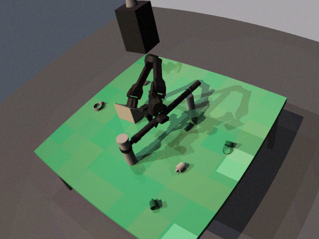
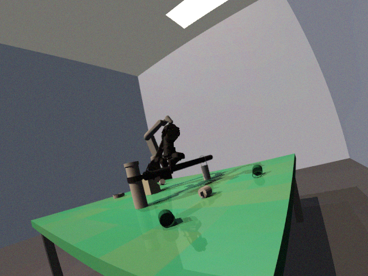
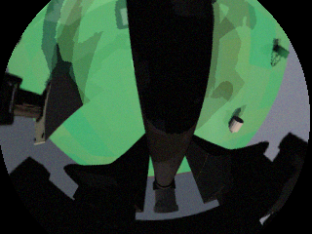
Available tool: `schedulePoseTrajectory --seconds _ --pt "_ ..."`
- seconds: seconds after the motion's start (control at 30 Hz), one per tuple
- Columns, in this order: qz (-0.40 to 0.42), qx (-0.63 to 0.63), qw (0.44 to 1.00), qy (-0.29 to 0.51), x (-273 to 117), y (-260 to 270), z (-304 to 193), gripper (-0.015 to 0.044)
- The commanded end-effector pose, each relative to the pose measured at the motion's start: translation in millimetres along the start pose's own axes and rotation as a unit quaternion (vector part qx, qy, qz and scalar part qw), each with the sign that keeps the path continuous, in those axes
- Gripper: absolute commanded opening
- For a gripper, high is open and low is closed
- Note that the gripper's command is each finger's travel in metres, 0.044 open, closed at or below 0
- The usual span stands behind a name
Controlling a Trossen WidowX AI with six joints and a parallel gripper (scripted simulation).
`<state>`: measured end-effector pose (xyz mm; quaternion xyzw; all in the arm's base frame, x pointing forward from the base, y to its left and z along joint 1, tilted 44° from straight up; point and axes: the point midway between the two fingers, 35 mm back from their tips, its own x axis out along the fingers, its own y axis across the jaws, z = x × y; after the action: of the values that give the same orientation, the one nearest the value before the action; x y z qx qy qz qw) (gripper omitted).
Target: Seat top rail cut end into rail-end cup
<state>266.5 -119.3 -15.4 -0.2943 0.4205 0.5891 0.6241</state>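
One rail (image 1: 177, 101) (image 2: 190, 163) (image 3: 171, 63) | fingers (image 1: 158, 120) (image 2: 168, 172) part-open, clamped on it | cup end at big post (image 1: 129, 155) (image 2: 138, 192) (image 3: 167, 201), seating seemingly unclear

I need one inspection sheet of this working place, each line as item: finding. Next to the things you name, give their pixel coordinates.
Surface: green patchwork table top (image 1: 108, 179) (image 2: 237, 225), shadows across it.
Job's things: rail (image 1: 177, 101) (image 2: 190, 163) spans from the loop post (image 1: 190, 102) (image 2: 205, 172) to the big post (image 1: 129, 157) (image 2: 138, 192); full seating cannot be told.
Clutter: pale fitting (image 1: 181, 166) (image 2: 207, 191) (image 3: 236, 124), loose ring (image 1: 95, 109) (image 2: 118, 195).
Gripper: pincer (image 1: 157, 120) shut on the rail.
Cables: nothing seen.
Surroundings: plain walls, ceiling light (image 2: 193, 11).
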Motion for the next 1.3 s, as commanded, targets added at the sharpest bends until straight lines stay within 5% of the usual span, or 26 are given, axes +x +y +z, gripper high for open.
schedulePoseTrajectory --seconds 0.0,1.27 --pt "0.000 0.000 1.000 0.001 -0.4 0.0 -0.9 0.0000" --pt "-0.001 -0.003 1.000 0.008 -5.6 -2.4 -0.3 0.0000"
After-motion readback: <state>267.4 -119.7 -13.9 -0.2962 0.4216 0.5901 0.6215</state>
